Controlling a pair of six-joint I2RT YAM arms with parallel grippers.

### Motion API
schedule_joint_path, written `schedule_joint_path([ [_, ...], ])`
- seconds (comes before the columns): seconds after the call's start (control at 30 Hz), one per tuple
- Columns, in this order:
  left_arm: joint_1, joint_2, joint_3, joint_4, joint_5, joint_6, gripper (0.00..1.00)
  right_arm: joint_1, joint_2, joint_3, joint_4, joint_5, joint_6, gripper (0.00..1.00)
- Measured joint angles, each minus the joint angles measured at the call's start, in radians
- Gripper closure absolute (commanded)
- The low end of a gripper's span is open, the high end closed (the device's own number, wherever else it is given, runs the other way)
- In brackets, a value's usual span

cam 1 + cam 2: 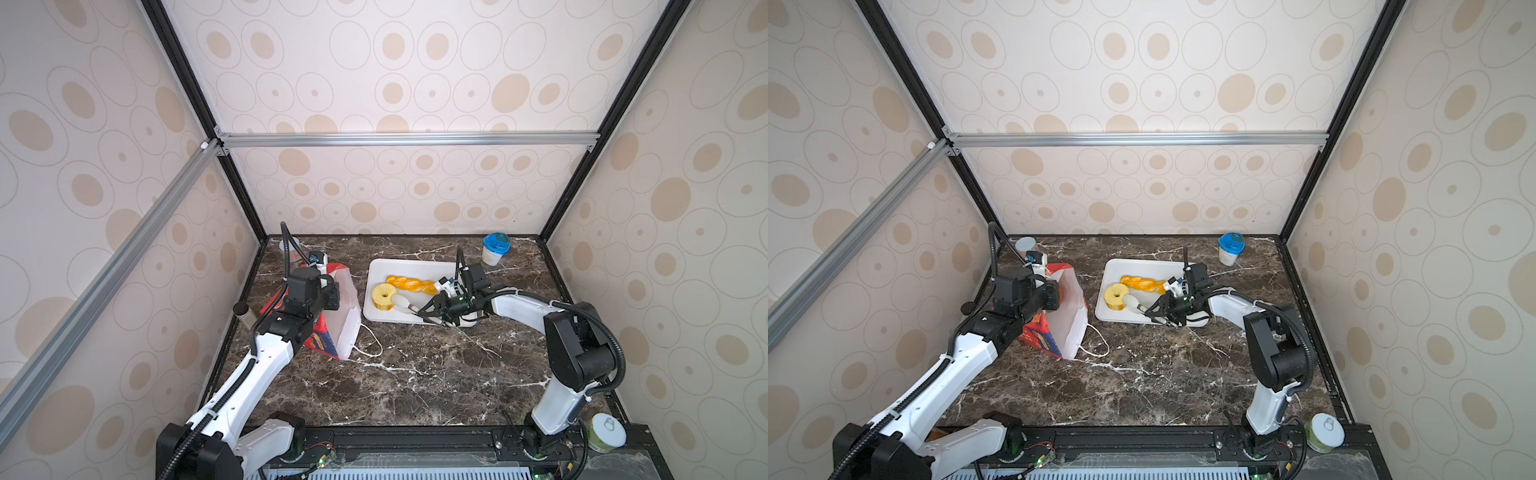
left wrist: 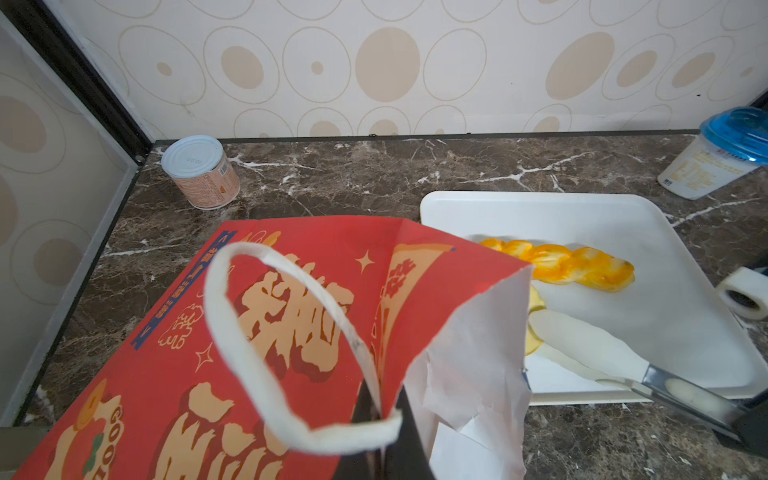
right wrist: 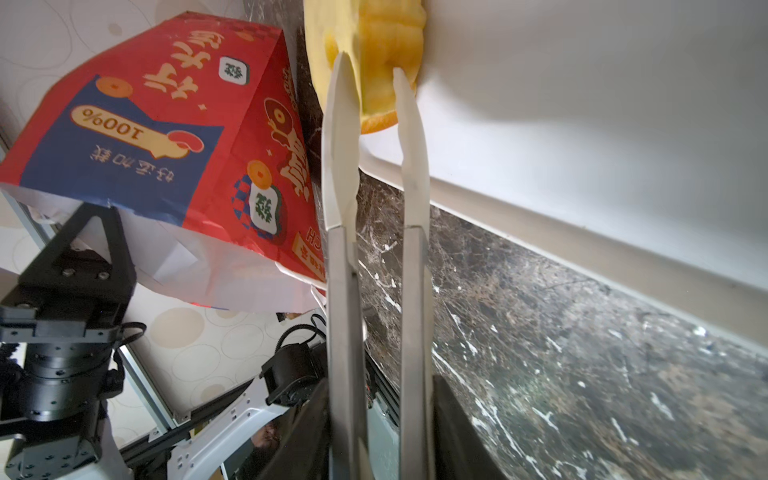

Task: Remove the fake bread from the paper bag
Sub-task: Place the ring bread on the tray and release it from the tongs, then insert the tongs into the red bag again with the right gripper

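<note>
The red paper bag (image 1: 345, 320) (image 1: 1069, 320) (image 2: 291, 332) (image 3: 166, 145) leans at the table's left, its white inside facing the tray. My left gripper (image 1: 332, 296) (image 1: 1053, 297) (image 2: 380, 411) is shut on the bag's rim by a white string handle. My right gripper (image 1: 434, 309) (image 1: 1163, 309) (image 3: 376, 415) holds metal tongs (image 1: 405, 305) (image 2: 582, 345) (image 3: 411, 208). The tongs' white tips straddle a yellow ring bread (image 1: 383, 296) (image 1: 1116, 296) (image 3: 386, 41) on the white tray (image 1: 415, 266) (image 1: 1142, 264) (image 2: 582, 216). An orange twisted braid (image 1: 411, 284) (image 1: 1144, 283) (image 2: 561, 264) lies behind the ring.
A tin can (image 1: 1025, 245) (image 2: 201, 172) stands in the back left corner. A blue-lidded cup (image 1: 494, 248) (image 2: 715, 158) stands at the back right. A second can (image 1: 606, 432) sits by the right arm's base. A tape roll (image 2: 746, 293) is on the right arm.
</note>
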State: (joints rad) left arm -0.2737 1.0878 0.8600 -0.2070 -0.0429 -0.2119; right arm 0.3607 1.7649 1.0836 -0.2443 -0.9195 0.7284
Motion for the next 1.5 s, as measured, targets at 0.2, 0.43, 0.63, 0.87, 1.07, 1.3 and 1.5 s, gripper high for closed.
schedule_joint_path([
  [0.2,0.001,-0.004,-0.001,-0.001,0.034,0.014,1.0,-0.004,-0.06,-0.001,-0.069,0.016,-0.036,0.6],
  [0.43,0.001,0.002,-0.001,0.006,0.052,0.019,1.0,-0.027,-0.173,-0.013,-0.147,0.033,-0.084,0.59],
  [0.63,0.001,0.023,-0.001,0.01,0.091,0.019,1.0,-0.035,-0.27,-0.035,-0.215,0.045,-0.101,0.6],
  [0.87,-0.012,0.036,0.002,-0.003,0.158,0.023,1.0,-0.008,-0.489,-0.041,-0.269,0.047,-0.077,0.61],
  [1.07,-0.048,0.028,0.002,-0.013,0.184,0.025,1.0,0.166,-0.579,-0.01,-0.322,0.052,-0.023,0.61],
  [1.3,-0.076,-0.012,-0.004,-0.024,0.198,0.039,1.0,0.359,-0.547,-0.051,-0.165,0.041,0.135,0.6],
  [1.5,-0.08,-0.054,-0.045,-0.023,0.206,0.045,1.0,0.414,-0.306,0.026,-0.098,0.026,0.159,0.59],
])
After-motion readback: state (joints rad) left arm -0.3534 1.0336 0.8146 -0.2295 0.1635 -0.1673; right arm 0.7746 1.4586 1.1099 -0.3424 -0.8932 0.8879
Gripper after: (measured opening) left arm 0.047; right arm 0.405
